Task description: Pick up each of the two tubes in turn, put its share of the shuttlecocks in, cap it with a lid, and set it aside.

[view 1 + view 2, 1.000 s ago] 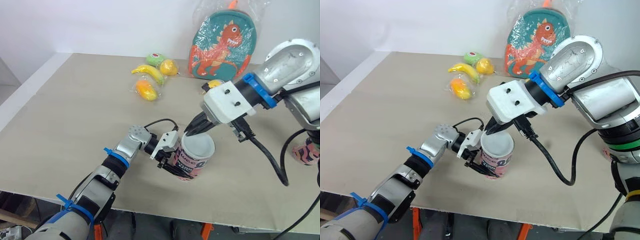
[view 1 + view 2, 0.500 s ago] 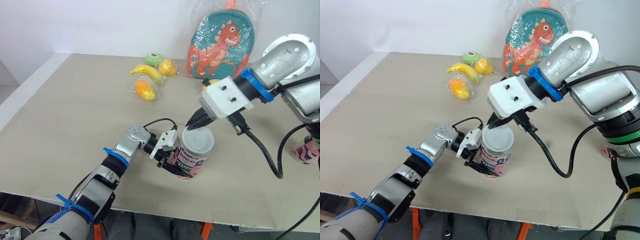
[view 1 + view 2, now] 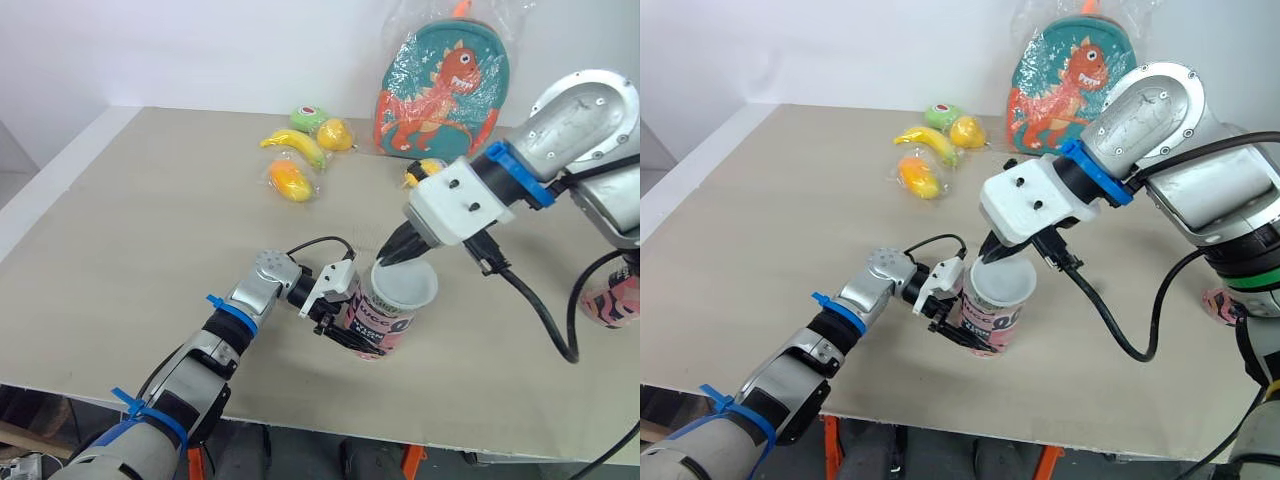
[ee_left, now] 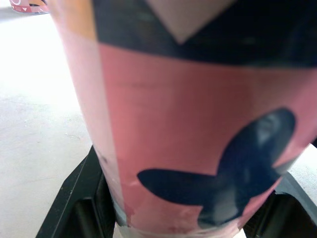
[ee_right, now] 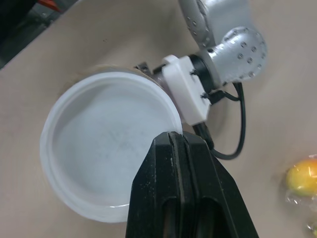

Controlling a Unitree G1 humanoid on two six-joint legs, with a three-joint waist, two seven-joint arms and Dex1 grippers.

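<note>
A pink shuttlecock tube (image 3: pixel 378 322) with dark lettering is held near the front edge of the table (image 3: pixel 150 220), the left gripper (image 3: pixel 338 328) clasped around its side; the right gripper (image 3: pixel 390 256) pinches the rim of a round white lid (image 3: pixel 410 285), which sits askew over the tube's mouth, overhanging toward the robot's right; the left wrist view shows the pink wall close up, with a dark blue shape and black fingers (image 4: pixel 79 198) on either side; the right wrist view shows the lid's shallow hollow facing up; a second pink tube (image 3: pixel 1225 305) is well apart on the right.
</note>
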